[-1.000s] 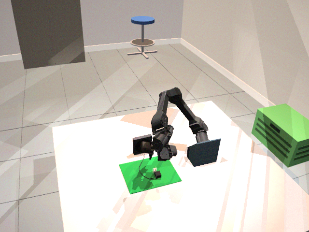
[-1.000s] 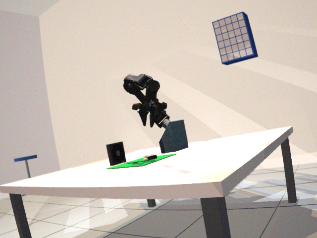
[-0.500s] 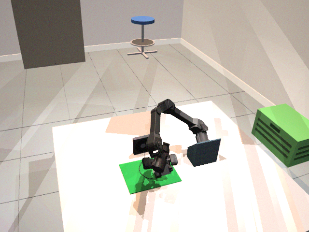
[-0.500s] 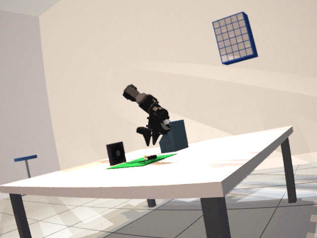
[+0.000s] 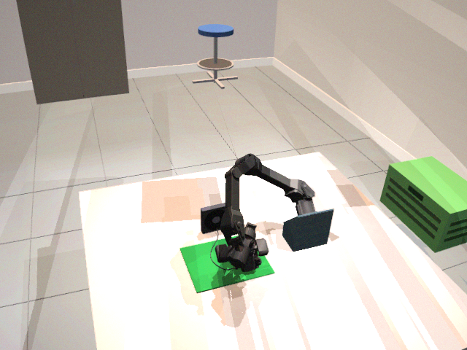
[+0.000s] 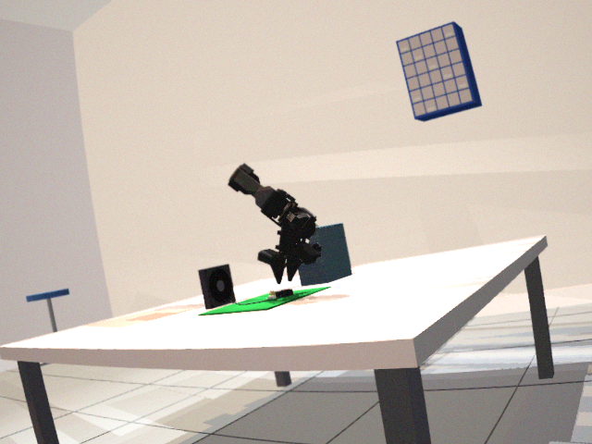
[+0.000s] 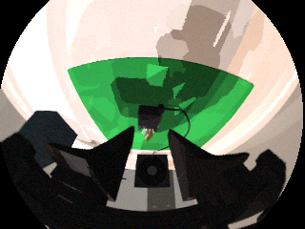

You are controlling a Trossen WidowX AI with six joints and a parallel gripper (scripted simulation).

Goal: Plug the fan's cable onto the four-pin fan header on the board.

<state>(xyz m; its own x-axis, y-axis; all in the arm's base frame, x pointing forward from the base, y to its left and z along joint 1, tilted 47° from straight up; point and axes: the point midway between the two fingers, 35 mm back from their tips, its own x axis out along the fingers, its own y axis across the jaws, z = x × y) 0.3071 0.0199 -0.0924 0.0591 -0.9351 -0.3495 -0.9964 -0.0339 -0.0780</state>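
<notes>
The green board (image 5: pixel 195 273) (image 6: pixel 224 311) (image 7: pixel 92 91) lies flat on the table. The black plug (image 6: pixel 286 291) (image 7: pixel 149 114) lies on it, close beside the pale header pins (image 6: pixel 272 294) (image 7: pixel 148 134); it does not appear to be on them. A thin black cable (image 5: pixel 210 255) (image 7: pixel 189 125) curves from the plug to the upright black fan (image 5: pixel 215 219) (image 6: pixel 208 288) (image 7: pixel 152 170) at the board's edge. My gripper (image 6: pixel 285 281) (image 7: pixel 152 132) points down just above the plug and header, fingers apart, part open and empty. In the top view the arm hides plug, header and fingertips.
A dark blue block (image 5: pixel 309 231) (image 6: pixel 329 255) (image 7: pixel 45 134) stands at the arm's base, beside the board. The white table's front edge (image 6: pixel 215 358) shows in the exterior view. A green crate (image 5: pixel 414 211) and a blue stool (image 5: pixel 215 30) stand off the table.
</notes>
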